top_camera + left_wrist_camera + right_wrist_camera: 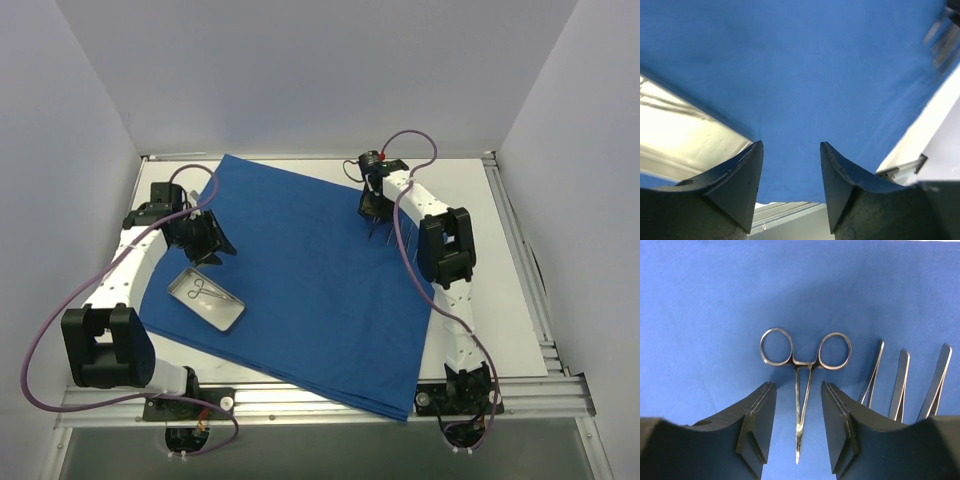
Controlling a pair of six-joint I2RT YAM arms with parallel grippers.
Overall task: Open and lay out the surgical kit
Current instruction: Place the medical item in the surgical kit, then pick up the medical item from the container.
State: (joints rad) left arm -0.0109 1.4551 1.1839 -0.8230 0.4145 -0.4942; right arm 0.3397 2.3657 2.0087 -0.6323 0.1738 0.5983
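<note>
I'm laying out tools: right end effector [797, 390] open above the clamp [805, 365], left end effector [791, 147] open too, both empty; next, the tray [180, 283] at 8 o'clock.

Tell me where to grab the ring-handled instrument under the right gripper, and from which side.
I would pinch the paired shanks of the ring-handled instrument just below its rings, coming straight down from above. It lies flat on the blue cloth, and the shanks sit centred in the open right gripper.

We count one blue drape [310, 280], one metal tray [222, 312], two ring-handled instruments [798, 440], and three straight instruments [900, 385].
</note>
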